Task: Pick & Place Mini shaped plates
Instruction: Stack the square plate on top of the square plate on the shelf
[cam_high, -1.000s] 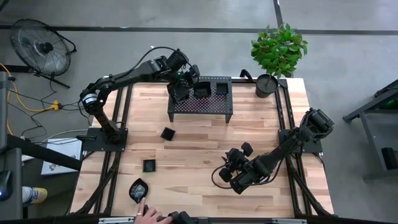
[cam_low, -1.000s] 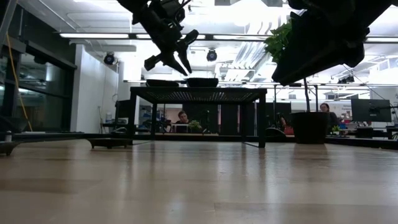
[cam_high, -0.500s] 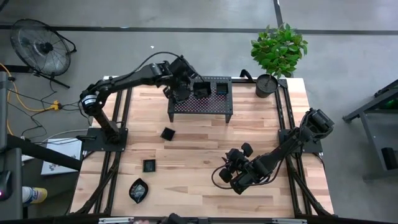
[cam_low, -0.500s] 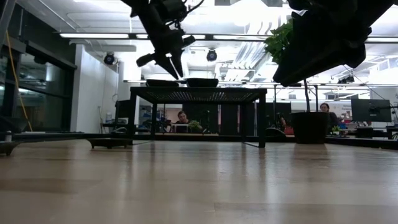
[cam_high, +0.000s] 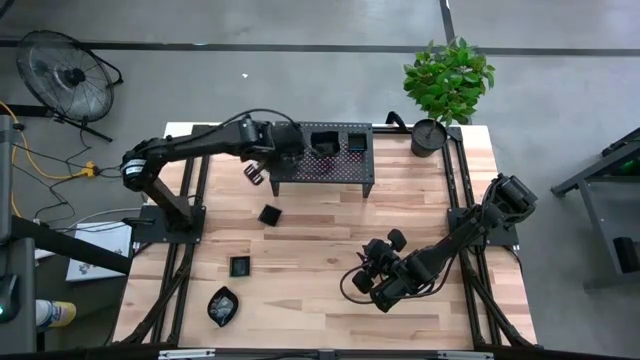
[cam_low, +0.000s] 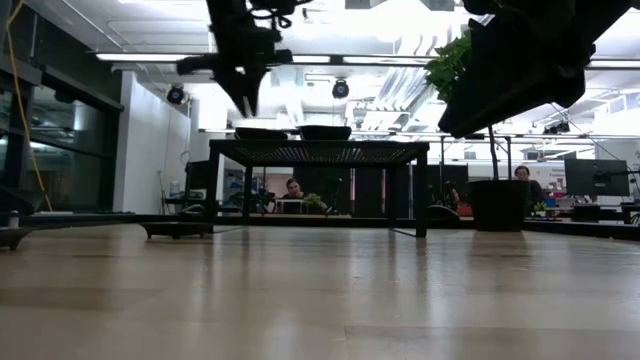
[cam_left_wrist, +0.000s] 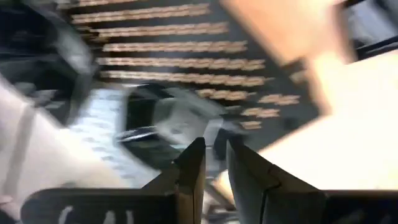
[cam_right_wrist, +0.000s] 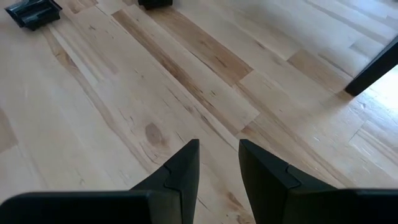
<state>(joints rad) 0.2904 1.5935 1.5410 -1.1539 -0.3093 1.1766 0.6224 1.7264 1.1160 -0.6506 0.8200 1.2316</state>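
Three mini shaped plates (cam_high: 323, 142) (cam_high: 356, 140) sit on the black perforated rack (cam_high: 320, 170) at the far side; the low view shows two of them as flat shapes (cam_low: 262, 132) (cam_low: 325, 131) on its top. Three more lie on the table: a square one (cam_high: 269, 214), another square one (cam_high: 239, 266) and a wavy one (cam_high: 223, 305). My left gripper (cam_high: 253, 172) hangs just off the rack's left end, tipped downward, narrowly open and holding nothing (cam_left_wrist: 214, 149). My right gripper (cam_high: 362, 285) waits low over the near right of the table, open and bare (cam_right_wrist: 219, 152).
A potted plant (cam_high: 432, 135) stands at the far right corner beside the rack. A fan (cam_high: 65, 75) stands on the floor beyond the table's far left. Bare wood stretches between the rack and my right gripper.
My left gripper has swung from over the rack's left part toward the table's left edge, coming off the rack, rolling and tipping further downward as it went. A person's hand that lay by the wavy plate at the near edge has drawn back out of view.
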